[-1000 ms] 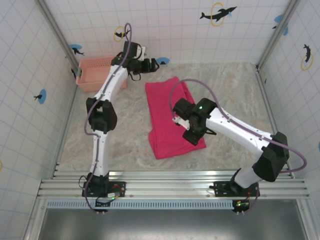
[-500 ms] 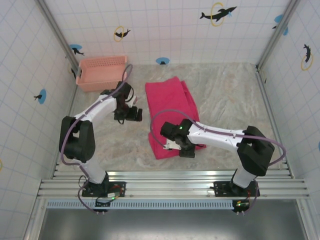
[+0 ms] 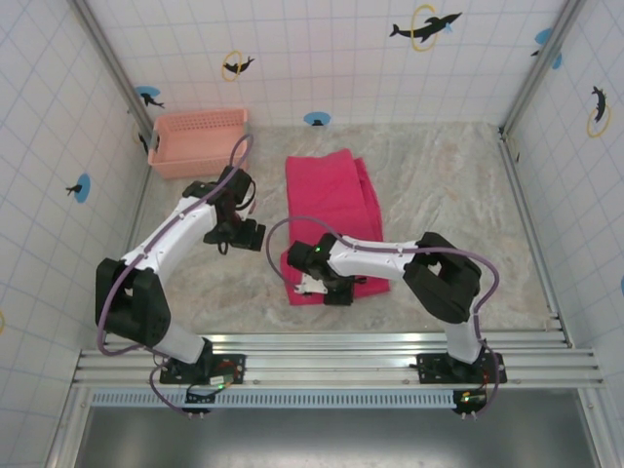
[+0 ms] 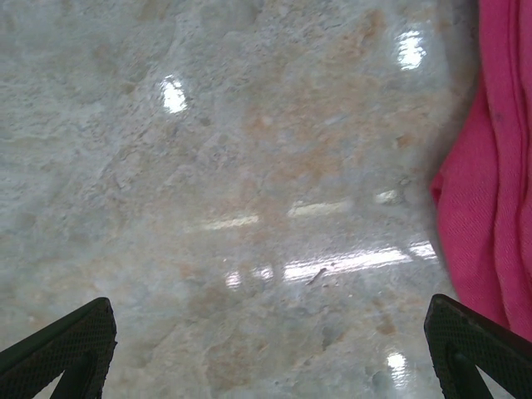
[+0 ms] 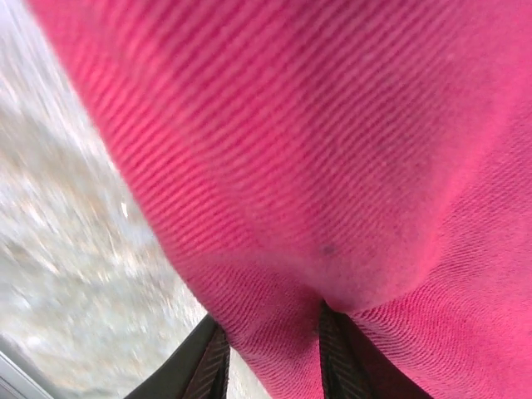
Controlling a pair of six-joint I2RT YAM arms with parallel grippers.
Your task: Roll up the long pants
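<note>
Top view
- The long pants point(image 3: 331, 200) lie as a folded magenta strip from upper centre to lower centre of the frame, flat on the marbled table point(image 3: 448, 195)
- The right gripper point(image 3: 317, 289) is down on the middle of the strip's near edge; the arm lies across the lower edge of the cloth
- The left gripper point(image 3: 252, 234) is over bare table just left of the strip, apart from the cloth
- A pale pink mesh basket point(image 3: 200, 136) stands at upper left by the back wall, well apart from the pants

Left wrist view
- The left gripper point(image 4: 266, 353) is spread wide, one black fingertip point(image 4: 62, 345) in the lower left corner and the other in the lower right, with bare table point(image 4: 249, 166) between them
- The pants point(image 4: 495, 166) run down the right edge of the frame, a rounded fold bulging inward at mid-right
- The right-hand fingertip is close to the cloth; contact cannot be told

Right wrist view
- The pants point(image 5: 332, 150) cover the upper and right parts of the frame, ribbed weave close to the lens
- At bottom centre the right gripper point(image 5: 270, 357) is part open over a fold of the cloth, which bulges down between its dark fingers point(image 5: 209, 366)
- Blurred table point(image 5: 66, 249) shows at left
</note>
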